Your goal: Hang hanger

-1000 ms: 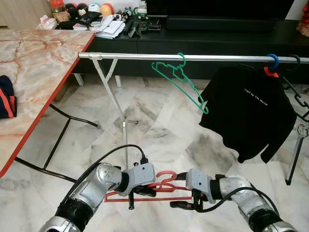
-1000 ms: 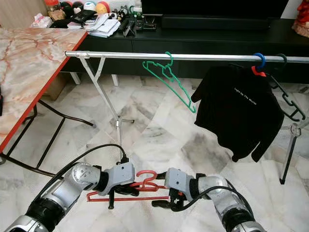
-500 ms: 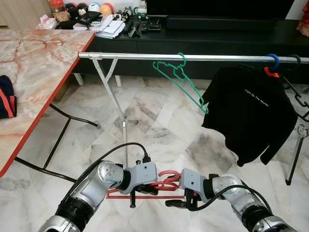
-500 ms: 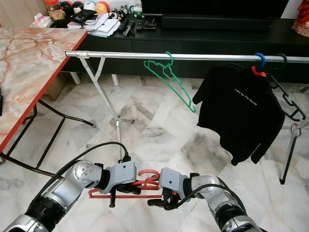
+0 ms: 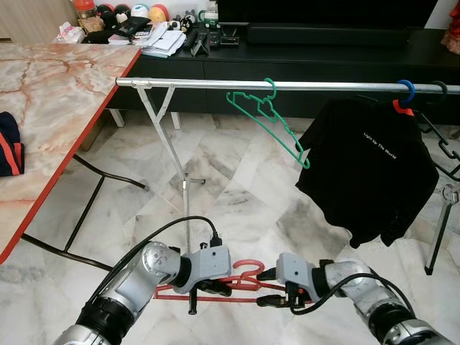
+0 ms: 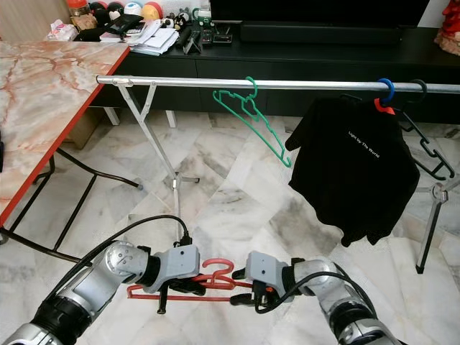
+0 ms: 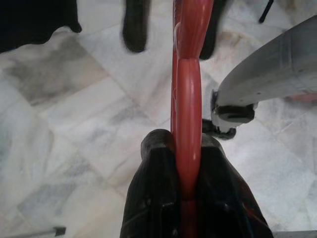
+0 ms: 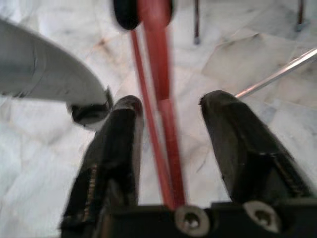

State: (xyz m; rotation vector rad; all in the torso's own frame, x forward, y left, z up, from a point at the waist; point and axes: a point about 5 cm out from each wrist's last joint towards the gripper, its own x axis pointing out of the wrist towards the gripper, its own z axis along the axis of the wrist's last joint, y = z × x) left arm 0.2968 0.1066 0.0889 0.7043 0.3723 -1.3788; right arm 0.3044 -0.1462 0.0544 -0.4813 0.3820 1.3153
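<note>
A red hanger (image 5: 244,272) is held low over the marble floor, its hook pointing up. My left gripper (image 5: 208,286) is shut on it near the neck; the left wrist view has the red bar (image 7: 188,99) pinched between both black fingers (image 7: 158,163). My right gripper (image 5: 271,297) is beside the left one, open, its two fingers (image 8: 124,129) apart on either side of the hanger's red bars (image 8: 158,74). The silver clothes rail (image 5: 287,85) runs across well above both grippers.
A green hanger (image 5: 269,118) hangs mid-rail and a black T-shirt (image 5: 370,172) hangs at the right end. The rack's slanted leg (image 5: 169,144) stands ahead. A marble table with a red edge (image 5: 43,100) is on the left, and a black console (image 5: 323,50) behind.
Both grippers and the red hanger have stayed at about the same height. The left stays shut on it. The right gripper shifted a little sideways. The black T-shirt sways slightly.
</note>
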